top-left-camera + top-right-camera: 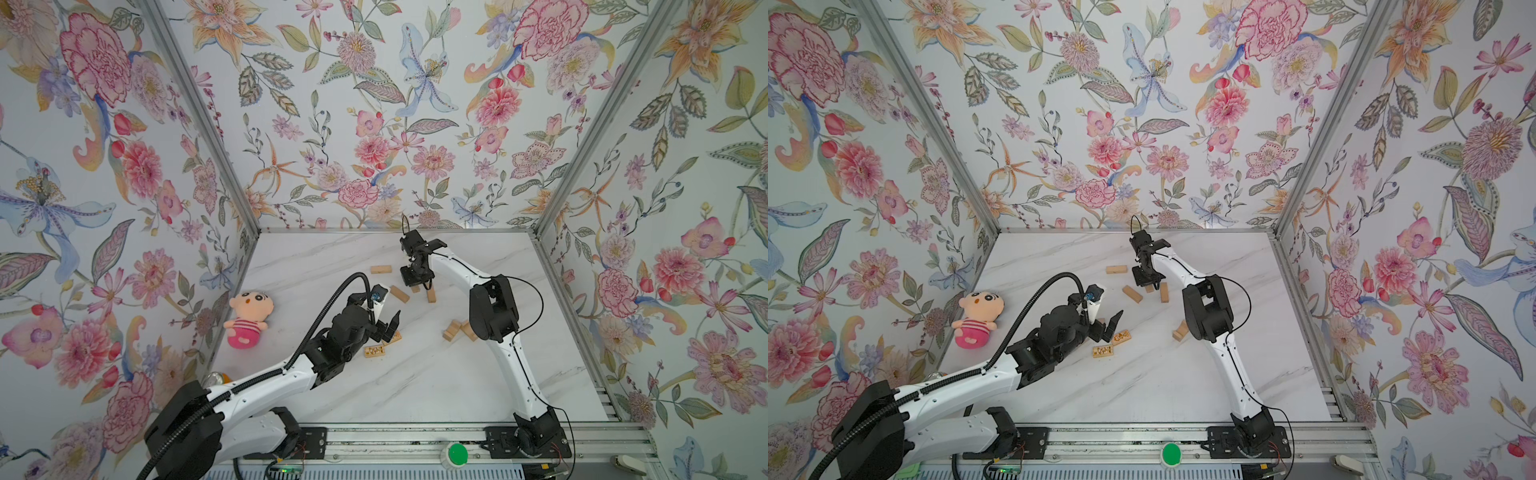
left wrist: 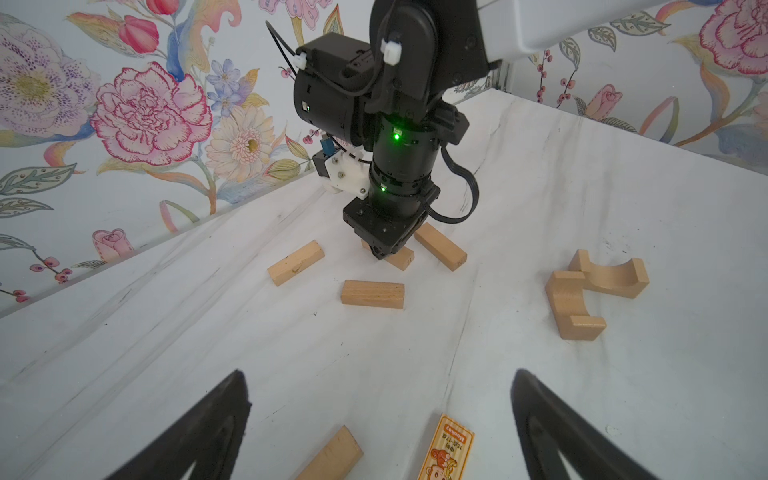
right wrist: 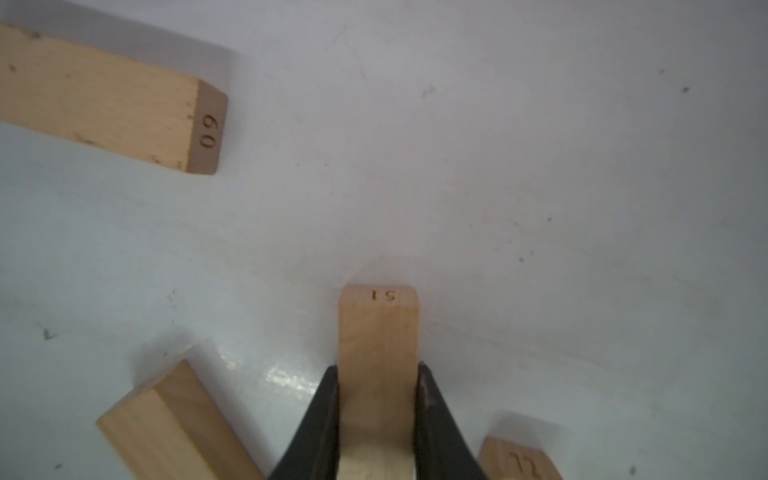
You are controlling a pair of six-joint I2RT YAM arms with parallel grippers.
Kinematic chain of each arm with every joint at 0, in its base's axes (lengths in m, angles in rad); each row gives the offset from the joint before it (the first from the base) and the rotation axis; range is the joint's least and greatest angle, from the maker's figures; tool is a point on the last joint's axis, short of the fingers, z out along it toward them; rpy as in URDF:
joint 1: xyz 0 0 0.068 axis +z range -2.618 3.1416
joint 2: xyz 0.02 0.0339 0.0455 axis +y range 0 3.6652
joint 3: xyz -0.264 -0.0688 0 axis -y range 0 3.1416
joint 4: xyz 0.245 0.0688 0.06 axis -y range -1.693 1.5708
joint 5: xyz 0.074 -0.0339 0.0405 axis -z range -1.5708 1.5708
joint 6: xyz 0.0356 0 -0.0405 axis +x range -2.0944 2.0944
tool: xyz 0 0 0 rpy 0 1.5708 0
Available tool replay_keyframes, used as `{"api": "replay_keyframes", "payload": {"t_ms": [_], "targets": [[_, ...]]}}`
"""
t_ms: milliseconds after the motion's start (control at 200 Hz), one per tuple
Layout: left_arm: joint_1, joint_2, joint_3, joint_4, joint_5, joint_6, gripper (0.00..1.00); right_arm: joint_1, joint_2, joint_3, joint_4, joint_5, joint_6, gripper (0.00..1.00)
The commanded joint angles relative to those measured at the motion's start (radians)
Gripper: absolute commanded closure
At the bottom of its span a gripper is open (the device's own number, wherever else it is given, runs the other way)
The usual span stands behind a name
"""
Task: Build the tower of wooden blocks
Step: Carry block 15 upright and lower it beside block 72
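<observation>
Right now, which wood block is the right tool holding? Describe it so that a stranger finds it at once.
On the marble table, follow the right arm to its tool near the back. The block clamped there is tan and sits among loose bars; only it is gripped, with 51 stamped on its end.

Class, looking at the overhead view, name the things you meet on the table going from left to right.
plush doll → nearer printed wood block → right gripper shut on a plain wood block → arched wooden pieces
</observation>
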Motion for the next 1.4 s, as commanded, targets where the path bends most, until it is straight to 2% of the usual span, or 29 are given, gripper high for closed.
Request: {"api": "replay_keyframes", "payload": {"t_ms": [0,455,691,831,1046,1396], "targets": [[-0.010,-0.042,-0.031,0.026,0.008,-0.015,0.01,-0.007,-0.085,0.017,-0.033,0.026,0.027,0.76],[-0.011,-0.178,-0.071,-0.020,0.038,-0.043,0.01,-0.045,-0.274,-0.166,-0.031,0.083,0.052,0.77],[-0.013,-0.232,-0.108,-0.003,0.145,-0.123,0.01,-0.061,-0.369,-0.368,0.024,0.093,0.076,0.77],[-0.027,-0.212,-0.114,0.025,0.208,-0.173,0.01,-0.071,-0.424,-0.490,0.084,0.087,0.095,0.77],[-0.106,-0.147,-0.078,0.021,0.217,-0.135,0.01,-0.110,-0.472,-0.613,0.163,0.048,0.119,0.76],[-0.122,-0.055,0.013,-0.041,0.189,-0.102,0.01,-0.158,-0.414,-0.593,0.211,-0.039,0.125,0.75]]}}
